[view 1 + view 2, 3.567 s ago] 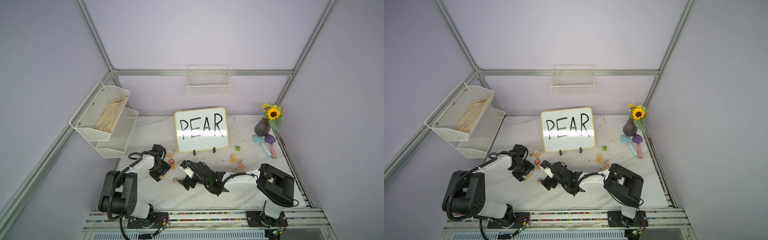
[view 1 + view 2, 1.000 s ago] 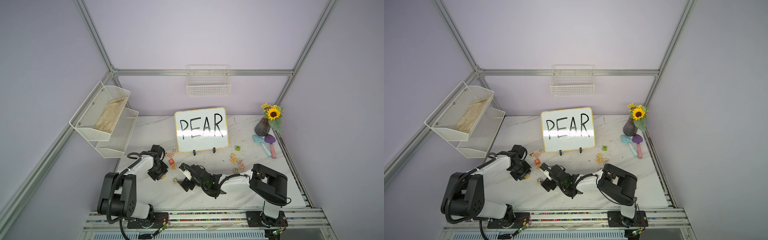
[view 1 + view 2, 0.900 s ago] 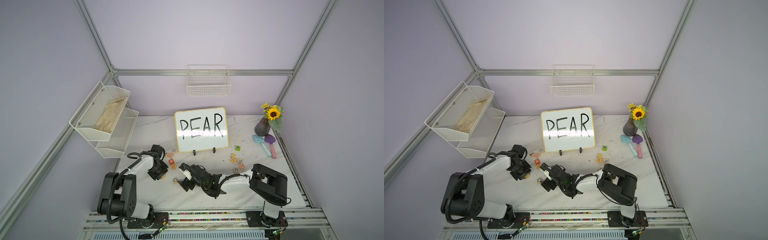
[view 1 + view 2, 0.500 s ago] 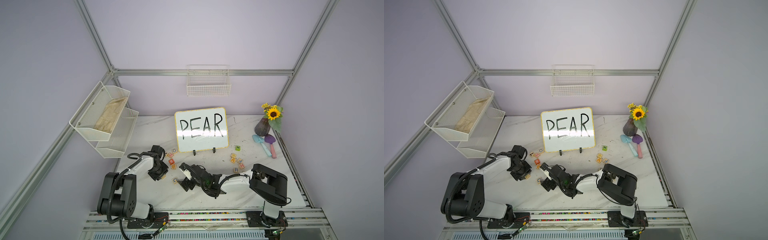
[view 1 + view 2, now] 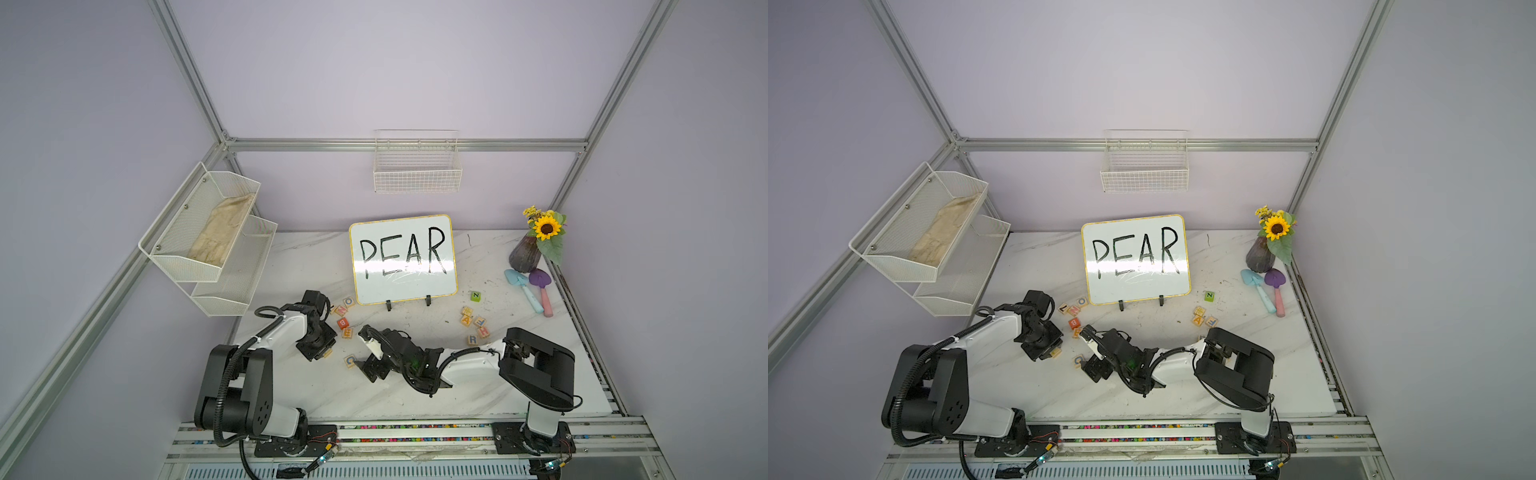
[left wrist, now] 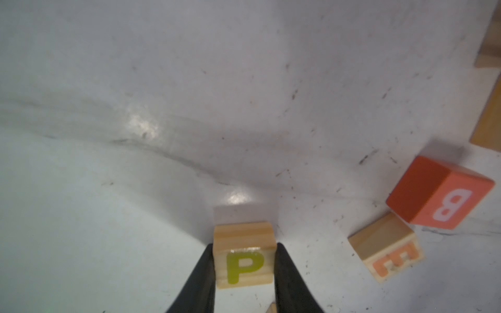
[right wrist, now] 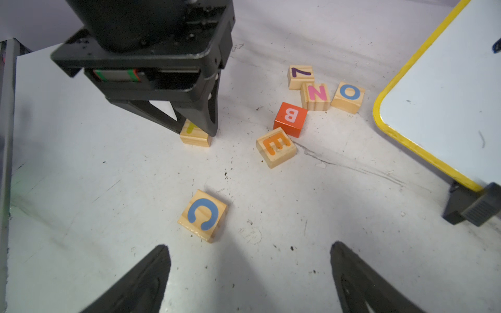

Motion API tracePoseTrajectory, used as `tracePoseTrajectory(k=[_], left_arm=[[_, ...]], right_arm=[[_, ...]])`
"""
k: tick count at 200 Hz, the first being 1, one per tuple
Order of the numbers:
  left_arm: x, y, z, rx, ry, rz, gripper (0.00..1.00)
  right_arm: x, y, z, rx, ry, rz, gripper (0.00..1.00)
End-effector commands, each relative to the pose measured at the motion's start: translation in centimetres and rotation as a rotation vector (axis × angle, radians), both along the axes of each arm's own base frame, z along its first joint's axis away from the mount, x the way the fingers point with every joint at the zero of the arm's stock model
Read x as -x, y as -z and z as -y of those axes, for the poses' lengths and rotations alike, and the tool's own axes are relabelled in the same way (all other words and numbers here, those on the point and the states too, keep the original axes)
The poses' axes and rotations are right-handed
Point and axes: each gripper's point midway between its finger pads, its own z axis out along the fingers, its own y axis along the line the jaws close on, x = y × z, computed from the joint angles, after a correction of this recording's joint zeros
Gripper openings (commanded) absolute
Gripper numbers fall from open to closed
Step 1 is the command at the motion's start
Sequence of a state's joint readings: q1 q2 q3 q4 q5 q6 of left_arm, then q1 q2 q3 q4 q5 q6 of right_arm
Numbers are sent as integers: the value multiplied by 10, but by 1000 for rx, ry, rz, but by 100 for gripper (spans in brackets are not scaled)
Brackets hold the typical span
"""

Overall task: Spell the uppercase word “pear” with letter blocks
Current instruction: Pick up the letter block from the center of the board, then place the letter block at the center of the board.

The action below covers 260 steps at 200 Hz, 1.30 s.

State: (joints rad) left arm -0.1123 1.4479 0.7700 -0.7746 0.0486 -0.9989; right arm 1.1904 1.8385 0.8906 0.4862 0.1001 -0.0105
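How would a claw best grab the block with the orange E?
Probably from straight above, jaws on two opposite sides of the E block. It lies flat, letter up, askew, so the claw must twist to match. Choose the sides clear of the red B block, which crowds one corner.

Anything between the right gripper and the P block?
Yes: the C block lies between the open right gripper and the P block, held by the left gripper. Shows in the right wrist view.
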Motion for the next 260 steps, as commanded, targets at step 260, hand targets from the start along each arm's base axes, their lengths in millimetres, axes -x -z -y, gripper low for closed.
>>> tracePoseTrajectory(k=[260], left_arm=[[-54,-53,163,-64,751,223,31]], right_arm=[[-103,-127,192,-32,626,250,97]])
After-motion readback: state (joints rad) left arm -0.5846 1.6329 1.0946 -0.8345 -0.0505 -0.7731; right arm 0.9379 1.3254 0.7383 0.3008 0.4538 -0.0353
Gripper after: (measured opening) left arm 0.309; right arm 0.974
